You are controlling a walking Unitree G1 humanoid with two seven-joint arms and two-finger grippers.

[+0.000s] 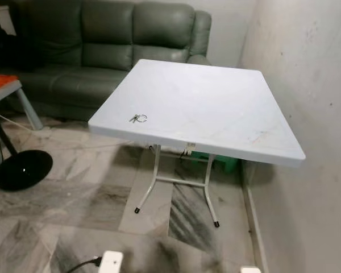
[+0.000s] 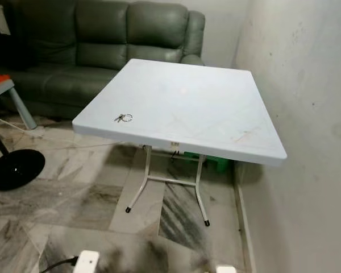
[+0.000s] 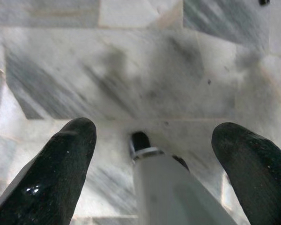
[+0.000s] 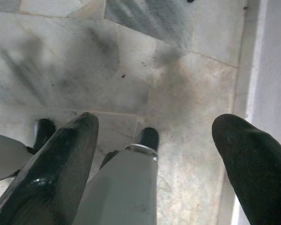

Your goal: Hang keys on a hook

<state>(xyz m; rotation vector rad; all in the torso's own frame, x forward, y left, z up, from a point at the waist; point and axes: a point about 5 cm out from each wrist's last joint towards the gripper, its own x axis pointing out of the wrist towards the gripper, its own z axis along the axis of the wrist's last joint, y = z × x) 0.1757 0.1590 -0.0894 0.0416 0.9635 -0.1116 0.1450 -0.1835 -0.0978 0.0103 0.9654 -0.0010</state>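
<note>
A: Head view looks down on a white square counter [image 1: 216, 108] with folding metal legs, pushed up beside a pale, scuffed wall [image 1: 312, 85] on the robot's right

B: And the task's thing?

A: One set of keys [image 1: 138, 118] on a ring, lying flat on the counter near its front left corner, just in from the edge. Nothing is touching it

B: What's the room like?

A: Grey-veined marble floor [image 1: 74, 210] in big tiles. One dark green leather sofa [image 1: 102, 51] stands behind the counter against the back wall. One round black base [image 1: 23, 169] of a stand sits on the floor far left, and a grey side table [image 1: 5, 91] with something orange on it pokes in above that. Under the counter, something green [image 1: 227, 164] against the wall, too hidden to name

B: The hands?

A: Both hang low, well apart from the keys. The left hand [image 3: 159, 154] points at the floor, its two black fingers [image 3: 61, 164] spread wide, nothing between them but tile and a white leg of the robot. The right hand [image 4: 154, 159] is the same: two fingers [image 4: 253, 164] spread, empty, over floor beside the wall's skirting
</note>
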